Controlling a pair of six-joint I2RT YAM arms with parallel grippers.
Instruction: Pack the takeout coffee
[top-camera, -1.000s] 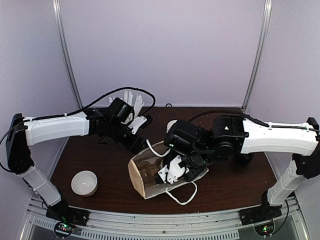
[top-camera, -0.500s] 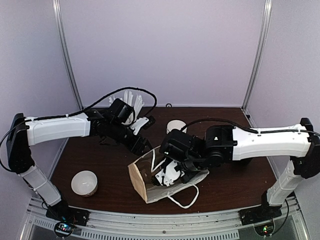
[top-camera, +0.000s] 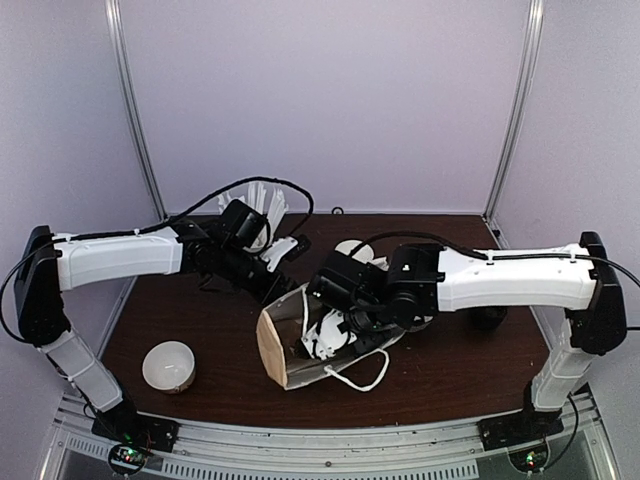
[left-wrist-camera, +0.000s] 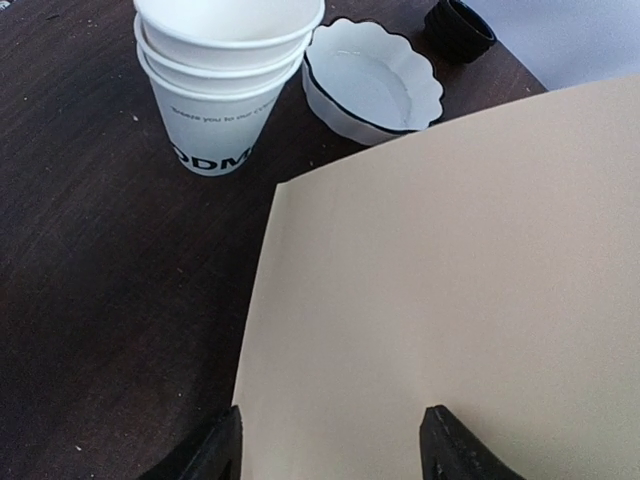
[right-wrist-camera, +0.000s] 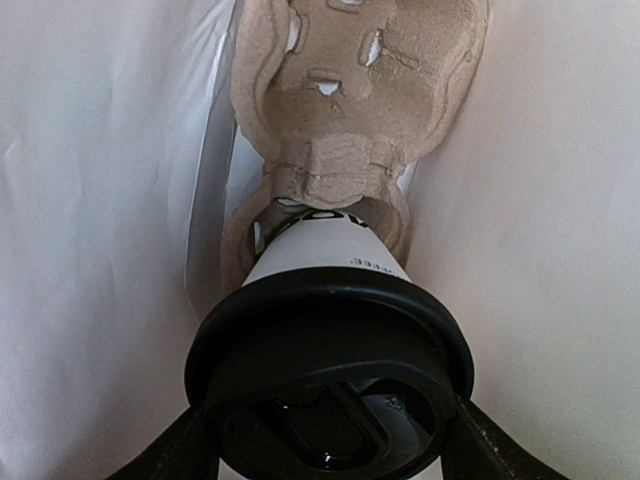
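Two dark fingers of the right gripper (right-wrist-camera: 330, 440) clasp the black domed lid of the takeout coffee (right-wrist-camera: 322, 262), one at 8 o'clock and one at 4 o'clock on its rim. The white cup is held tilted, base down, deep inside a paper bag (top-camera: 272, 352), pointing to 12 o'clock in the wrist view. There it meets a moulded brown cardboard cup carrier (right-wrist-camera: 350, 80); whether the base sits in a pocket cannot be told. Pale bag walls close in at both sides.

The left gripper (left-wrist-camera: 335, 450) has its jaws spread wide with nothing pinched between them. Both tips sit over the bag's flat tan panel, close to its 9 o'clock edge.

Beyond that panel, a stack of lidless white paper cups (left-wrist-camera: 225, 80) stands at 11 o'clock. A white scalloped dish (left-wrist-camera: 370, 85) sits just beside it at 12 o'clock, and a small black object (left-wrist-camera: 458, 25) at 1 o'clock.

From above, the bag lies at the centre of the dark wood table (top-camera: 470, 370). The right arm reaches in from 3 o'clock, the left from 10 o'clock. A lone white cup (top-camera: 168, 365) stands well apart at 8 o'clock.
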